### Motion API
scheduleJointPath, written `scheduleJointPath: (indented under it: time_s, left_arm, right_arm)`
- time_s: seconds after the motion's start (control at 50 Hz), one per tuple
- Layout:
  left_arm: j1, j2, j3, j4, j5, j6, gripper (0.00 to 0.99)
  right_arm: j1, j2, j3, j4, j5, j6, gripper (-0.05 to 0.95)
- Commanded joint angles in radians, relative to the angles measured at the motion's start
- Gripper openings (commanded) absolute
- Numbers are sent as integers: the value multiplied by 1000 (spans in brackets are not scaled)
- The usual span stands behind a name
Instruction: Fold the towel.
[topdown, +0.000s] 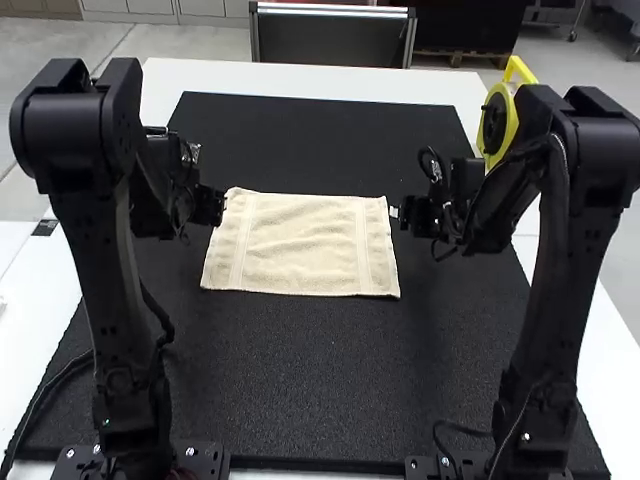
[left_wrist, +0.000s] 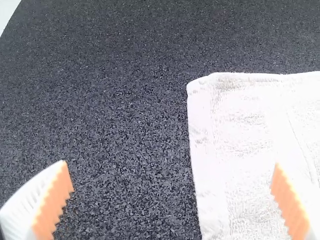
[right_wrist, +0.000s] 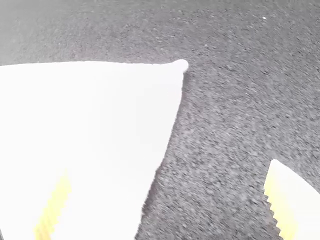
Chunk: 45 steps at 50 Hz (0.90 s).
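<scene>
In the high view a cream towel (topdown: 302, 245) lies spread flat as a rectangle on the black mat. My left gripper (topdown: 222, 205) is at its left edge near the far corner; my right gripper (topdown: 396, 212) is beside the right edge near the other far corner. In the left wrist view, the left gripper (left_wrist: 171, 192) stands open, with the edge of the towel (left_wrist: 245, 150) between its separated fingers. The right wrist view has the right gripper (right_wrist: 167, 182) open too, one finger over the towel (right_wrist: 90, 120) and one over the mat.
The black mat (topdown: 310, 380) covers most of the white table (topdown: 300, 78). A yellow round object (topdown: 508, 105) stands at the table's far right, beside the right arm. A dark cable lies on the mat's left side.
</scene>
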Motion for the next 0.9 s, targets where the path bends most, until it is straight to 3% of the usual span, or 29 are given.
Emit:
scheduleJointPath:
  time_s: [0.0, 0.58, 0.88]
  left_arm:
    - [2, 39, 46, 10, 18, 11, 938]
    - [5, 153, 143, 53, 33, 11, 956]
    - [3, 165, 221, 34, 44, 0, 956]
  right_arm:
    - [24, 27, 46, 11, -19, 3, 900]
    - [32, 138, 158, 37, -13, 25, 908]
    - [32, 170, 222, 34, -18, 26, 907]
